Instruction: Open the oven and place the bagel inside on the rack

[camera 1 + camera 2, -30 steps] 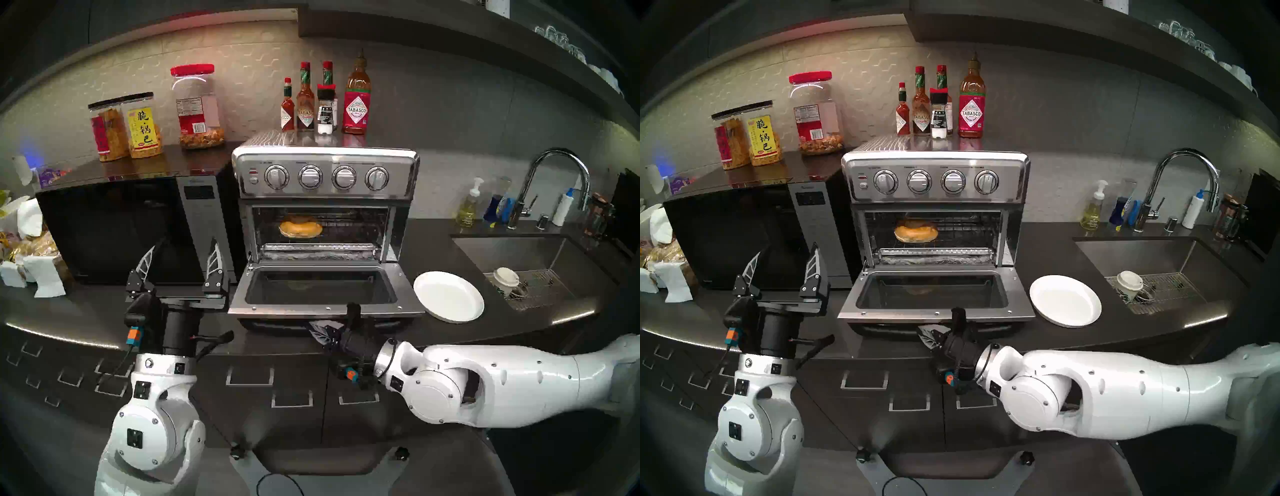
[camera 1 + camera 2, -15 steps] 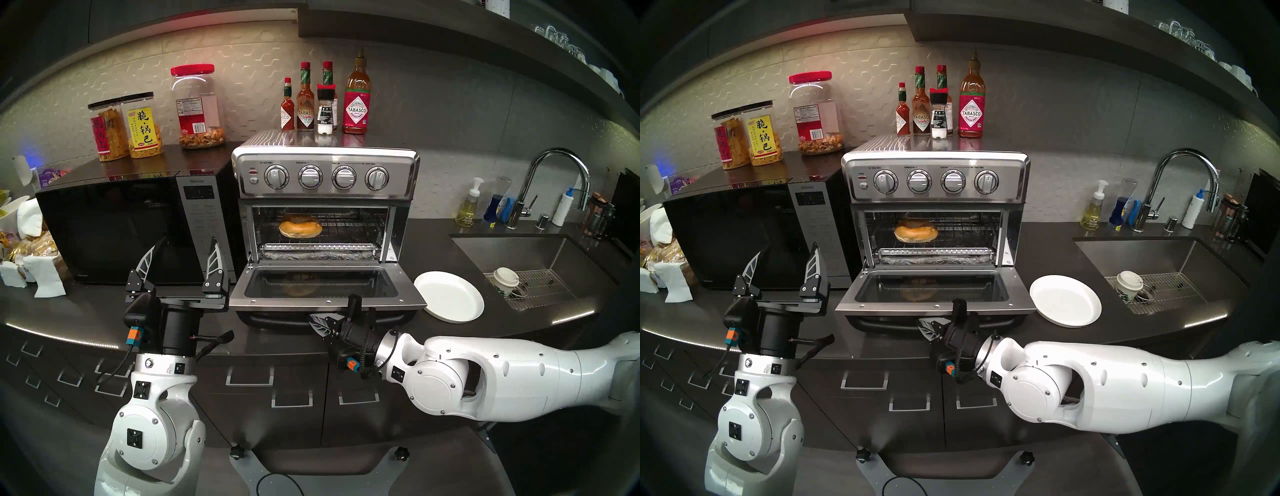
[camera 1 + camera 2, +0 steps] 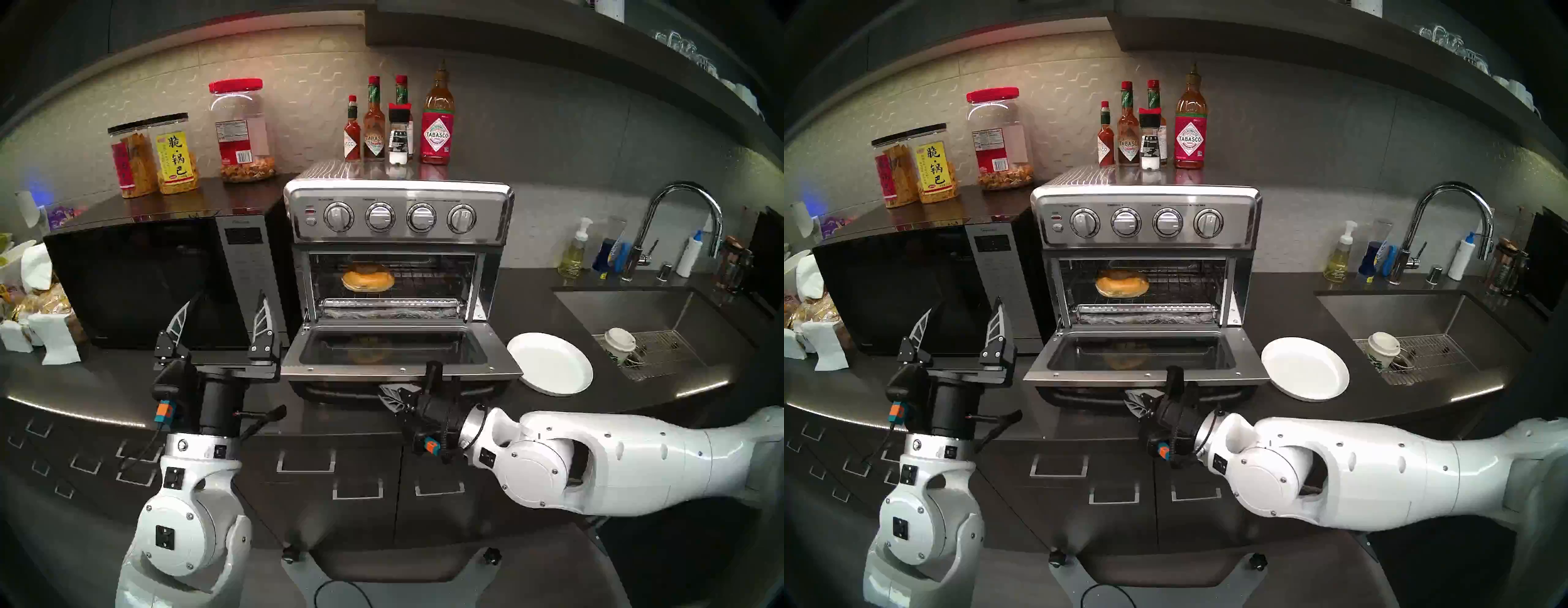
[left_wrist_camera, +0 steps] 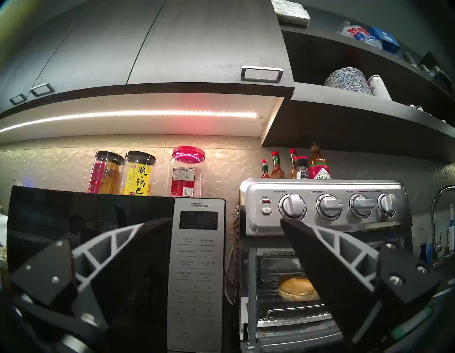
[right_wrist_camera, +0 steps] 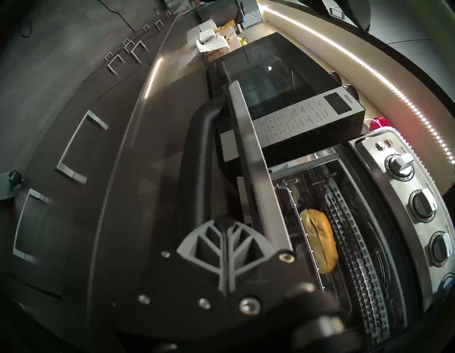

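The stainless-steel oven (image 3: 399, 212) stands open, its glass door (image 3: 394, 370) dropped nearly flat. The golden-brown bagel (image 3: 368, 280) lies on the wire rack (image 3: 428, 281), towards its left side; it also shows in the right wrist view (image 5: 320, 241). My right gripper (image 3: 388, 394) is shut and empty, its fingers pressed together (image 5: 225, 236) just under the door's front edge, beside the black bar handle (image 5: 197, 148). My left gripper (image 3: 225, 302) is open and empty, pointing up in front of the microwave, left of the oven door.
A black microwave (image 3: 140, 276) stands left of the oven. A white plate (image 3: 549, 363) lies right of the door. A sink (image 3: 628, 305) with a paper cup (image 3: 620, 342) is at far right. Sauce bottles (image 3: 437, 123) stand on the oven; snack jars (image 3: 242, 127) stand on the microwave.
My right gripper has risen slightly under the door's front edge, and the door's front has lifted a little with it. The left arm and the bagel have not moved.
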{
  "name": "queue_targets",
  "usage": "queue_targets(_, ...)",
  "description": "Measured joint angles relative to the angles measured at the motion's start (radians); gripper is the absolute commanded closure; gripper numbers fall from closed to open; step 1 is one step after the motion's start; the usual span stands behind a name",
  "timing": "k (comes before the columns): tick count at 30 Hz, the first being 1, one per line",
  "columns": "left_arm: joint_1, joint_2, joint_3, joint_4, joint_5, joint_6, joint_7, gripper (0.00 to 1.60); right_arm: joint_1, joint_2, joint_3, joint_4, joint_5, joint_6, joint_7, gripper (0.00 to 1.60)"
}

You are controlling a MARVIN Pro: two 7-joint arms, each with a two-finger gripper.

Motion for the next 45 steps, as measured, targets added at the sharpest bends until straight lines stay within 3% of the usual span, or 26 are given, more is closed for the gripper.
queue_targets(45, 0.0, 0.0, 0.0, 0.0, 0.0, 0.0, 0.0, 0.0, 0.0, -0.002, 0.001, -0.001, -0.008, 0.005, 0.002, 1.6)
